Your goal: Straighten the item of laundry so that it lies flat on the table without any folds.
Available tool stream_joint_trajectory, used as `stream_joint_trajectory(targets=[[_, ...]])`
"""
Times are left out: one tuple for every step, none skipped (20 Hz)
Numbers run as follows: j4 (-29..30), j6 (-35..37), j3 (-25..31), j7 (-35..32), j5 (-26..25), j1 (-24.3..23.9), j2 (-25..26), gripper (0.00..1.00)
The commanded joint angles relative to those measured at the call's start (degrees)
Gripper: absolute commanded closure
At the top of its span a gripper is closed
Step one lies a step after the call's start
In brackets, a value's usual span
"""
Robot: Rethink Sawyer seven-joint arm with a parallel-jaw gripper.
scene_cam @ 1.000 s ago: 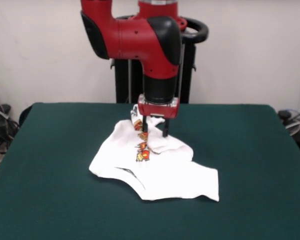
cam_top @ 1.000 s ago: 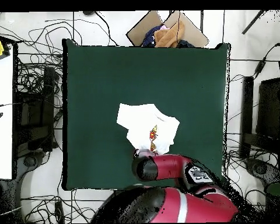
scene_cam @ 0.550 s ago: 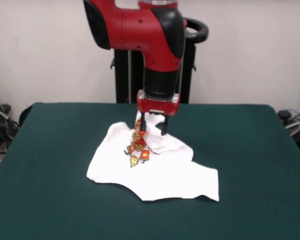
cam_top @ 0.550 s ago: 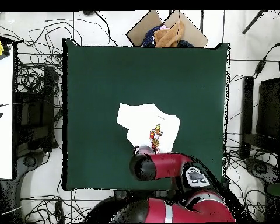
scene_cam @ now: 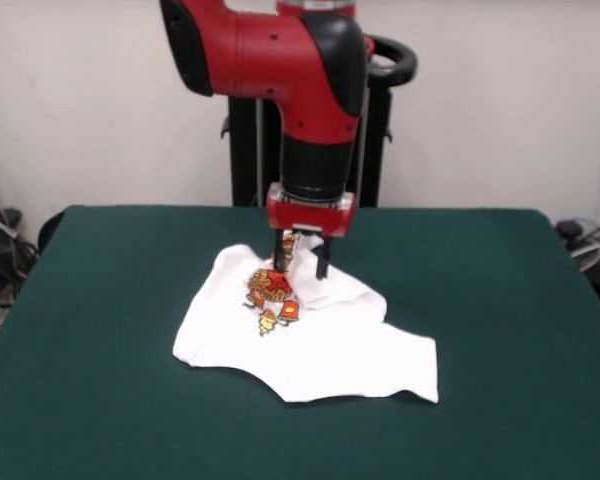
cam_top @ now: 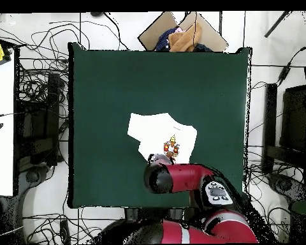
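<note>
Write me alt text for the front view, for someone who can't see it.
A red and black robot arm reaches down so its pincer is open at a raised fold at the far edge of a small white T-shirt, which lies crumpled on a dark green table. Red, orange and yellow cartoon prints show just left of the pincer; the rest is plain white.

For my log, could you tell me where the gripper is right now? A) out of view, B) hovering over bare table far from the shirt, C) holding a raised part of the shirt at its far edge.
C: the gripper pinches a raised bit of the shirt at its far edge, above the table.
</note>
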State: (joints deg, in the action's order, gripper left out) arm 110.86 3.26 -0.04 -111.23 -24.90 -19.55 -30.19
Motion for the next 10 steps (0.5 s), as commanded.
stream_joint_trajectory(targets=[[-7.41,-0.91,6.29,-6.92,3.78,0.07,4.75,0.00],[-7.00,0.13,6.19,-7.14,4.23,0.59,3.82,0.00],[-6.99,1.43,5.86,-7.16,4.74,1.20,2.99,0.00],[-6.97,2.74,5.53,-7.19,5.24,1.80,2.16,0.00],[-6.96,4.04,5.21,-7.21,5.75,2.41,1.33,0.00],[-7.05,5.25,5.04,-7.12,6.30,2.81,0.71,0.00],[-7.14,6.46,4.86,-7.02,6.86,3.21,0.10,0.00],[-7.05,7.61,4.79,-6.89,7.44,3.52,-0.68,0.00],[-7.00,8.89,4.79,-6.72,8.06,3.76,-1.42,0.00],[-6.79,10.28,4.88,-6.49,8.68,3.88,-2.32,0.00]])
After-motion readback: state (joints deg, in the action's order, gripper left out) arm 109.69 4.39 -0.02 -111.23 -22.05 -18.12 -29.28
